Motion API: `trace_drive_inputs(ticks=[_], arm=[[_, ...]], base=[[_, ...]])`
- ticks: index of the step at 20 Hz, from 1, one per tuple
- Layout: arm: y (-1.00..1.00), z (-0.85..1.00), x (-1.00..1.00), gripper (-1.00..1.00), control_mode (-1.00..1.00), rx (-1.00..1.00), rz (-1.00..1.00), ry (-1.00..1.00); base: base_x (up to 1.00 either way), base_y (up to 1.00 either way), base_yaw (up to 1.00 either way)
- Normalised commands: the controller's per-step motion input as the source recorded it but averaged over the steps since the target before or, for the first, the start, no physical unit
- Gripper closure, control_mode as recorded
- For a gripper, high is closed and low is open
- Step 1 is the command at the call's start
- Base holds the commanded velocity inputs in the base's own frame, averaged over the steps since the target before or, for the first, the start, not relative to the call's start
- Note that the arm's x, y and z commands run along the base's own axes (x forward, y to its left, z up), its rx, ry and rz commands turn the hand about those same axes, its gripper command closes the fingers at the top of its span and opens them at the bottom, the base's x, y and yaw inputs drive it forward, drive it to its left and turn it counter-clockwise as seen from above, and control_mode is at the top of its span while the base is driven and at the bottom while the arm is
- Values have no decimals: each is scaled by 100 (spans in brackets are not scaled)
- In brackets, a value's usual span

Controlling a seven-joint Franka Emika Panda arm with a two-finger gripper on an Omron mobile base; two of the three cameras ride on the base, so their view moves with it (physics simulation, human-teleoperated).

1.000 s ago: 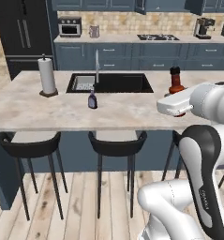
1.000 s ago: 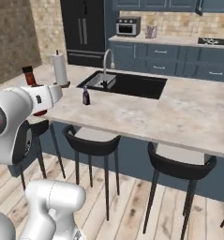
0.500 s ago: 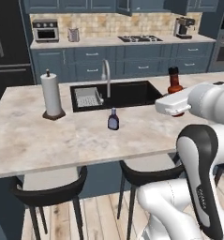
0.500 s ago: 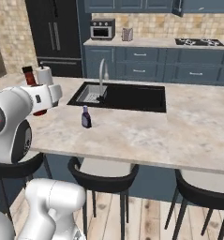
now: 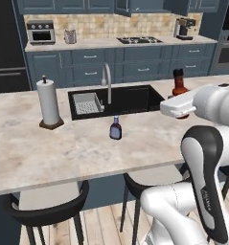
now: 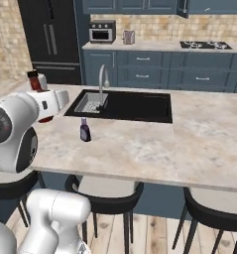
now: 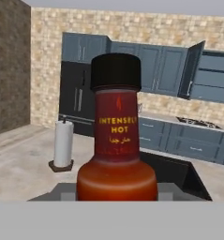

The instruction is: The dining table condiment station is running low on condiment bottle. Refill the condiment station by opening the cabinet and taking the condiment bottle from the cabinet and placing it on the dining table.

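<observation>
From the left base view, the slim dark red-brown hot-sauce condiment bottle with a black cap point(image 5: 179, 83) stands upright in the white arm's gripper point(image 5: 178, 105), carried above the right part of the light beige marbled dining table point(image 5: 63, 148). A squat dark bottle with a pale cap point(image 5: 115, 128) already stands on that top in front of the black sink point(image 5: 130, 98), with a white paper towel roll point(image 5: 49, 102) near the left

From the right base view, the same bottle rises from the gripper at the table's left end, clear of the stone, so fetching looks done and only setting it down is left

In the hand view the claw is clenched on the bottle's wide base, label facing the camera. Behind it a dark slate-blue wall cabinet point(image 7: 208, 77) has one door hanging open
</observation>
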Motion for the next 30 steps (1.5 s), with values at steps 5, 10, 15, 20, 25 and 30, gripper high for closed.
trace_drive_inputs(ticks=[5, 10, 15, 20, 25, 30], arm=[[-50, -69, 65, 100, -100, 7, 19, 0], [-74, -75, 34, 100, -100, 14, 28, -5], [-16, -80, 65, 100, -100, 0, 27, 3], [-2, -55, 62, 100, -100, 0, 21, 0], [0, -52, 51, 100, -100, 0, 13, -7], [0, -47, 57, 100, -100, 0, 13, -1]], base=[[0, 0, 0], [0, 0, 0], [0, 0, 0], [0, 0, 0], [0, 0, 0], [0, 0, 0]])
